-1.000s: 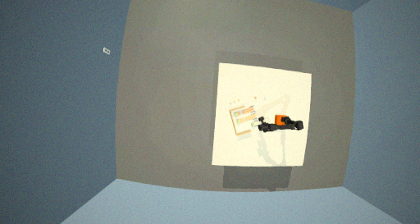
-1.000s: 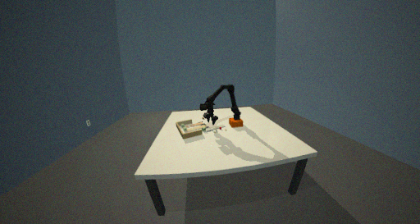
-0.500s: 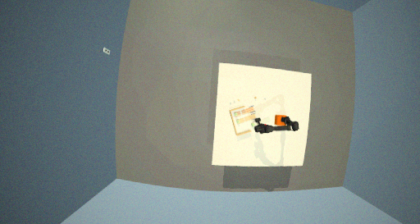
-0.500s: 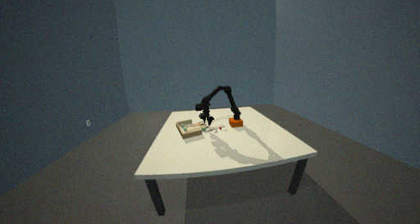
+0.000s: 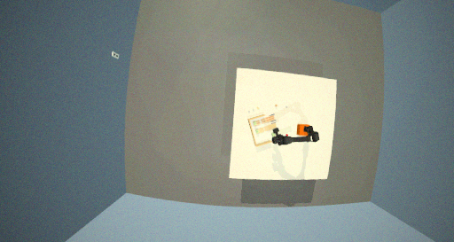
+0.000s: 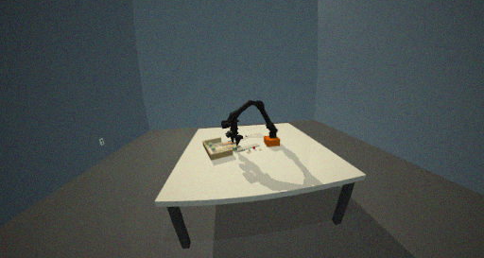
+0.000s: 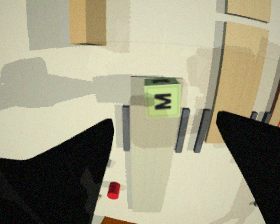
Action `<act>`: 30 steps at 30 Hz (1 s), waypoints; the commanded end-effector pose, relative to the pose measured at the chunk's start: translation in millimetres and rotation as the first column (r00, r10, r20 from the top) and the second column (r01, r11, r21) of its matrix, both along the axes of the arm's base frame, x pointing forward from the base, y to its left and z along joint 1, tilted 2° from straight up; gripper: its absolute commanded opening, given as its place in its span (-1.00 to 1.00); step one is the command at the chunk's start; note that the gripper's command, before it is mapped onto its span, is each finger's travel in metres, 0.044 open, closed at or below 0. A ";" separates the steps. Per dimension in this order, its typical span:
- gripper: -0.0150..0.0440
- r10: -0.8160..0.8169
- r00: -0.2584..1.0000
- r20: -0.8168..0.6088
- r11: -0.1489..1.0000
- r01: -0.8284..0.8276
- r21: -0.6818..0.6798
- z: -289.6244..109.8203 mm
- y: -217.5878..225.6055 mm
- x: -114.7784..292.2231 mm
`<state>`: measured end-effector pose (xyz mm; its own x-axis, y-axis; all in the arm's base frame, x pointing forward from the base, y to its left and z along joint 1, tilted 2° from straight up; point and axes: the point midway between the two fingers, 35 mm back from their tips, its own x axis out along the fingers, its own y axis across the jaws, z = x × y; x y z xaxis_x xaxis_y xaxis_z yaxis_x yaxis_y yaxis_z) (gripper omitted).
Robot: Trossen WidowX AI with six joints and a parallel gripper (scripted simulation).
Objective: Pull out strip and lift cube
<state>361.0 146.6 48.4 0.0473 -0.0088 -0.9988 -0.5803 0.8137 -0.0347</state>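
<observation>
Exterior view gives us the white table (image 6: pixel 265 184) first, with our black arm (image 6: pixel 257 109) arching over it from an orange base (image 6: pixel 271 141) toward a shallow tan tray (image 6: pixel 216 147) on the far left part of the top. From the top view we see the same tray (image 5: pixel 262 128) beside our gripper (image 5: pixel 277 136). In the wrist view, a pale strip (image 7: pixel 151 163) runs down the middle between our two dark fingers, and the labelled cube (image 7: pixel 163 100), light green with a black M, sits on that strip's far end, ahead of the fingertips and untouched. Our gripper (image 7: pixel 165 137) stands wide apart, holding nothing. Dark slats (image 7: pixel 183 131) flank the strip. A small red cylinder (image 7: pixel 114 191) lies near our left finger.
</observation>
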 end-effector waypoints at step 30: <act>0.36 -0.005 1.000 0.001 1.000 0.005 -0.003 -53.2 0.0 5.8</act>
<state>367.6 147.9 3.4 0.0537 -0.0062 -0.9985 -0.5777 0.8154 -0.0361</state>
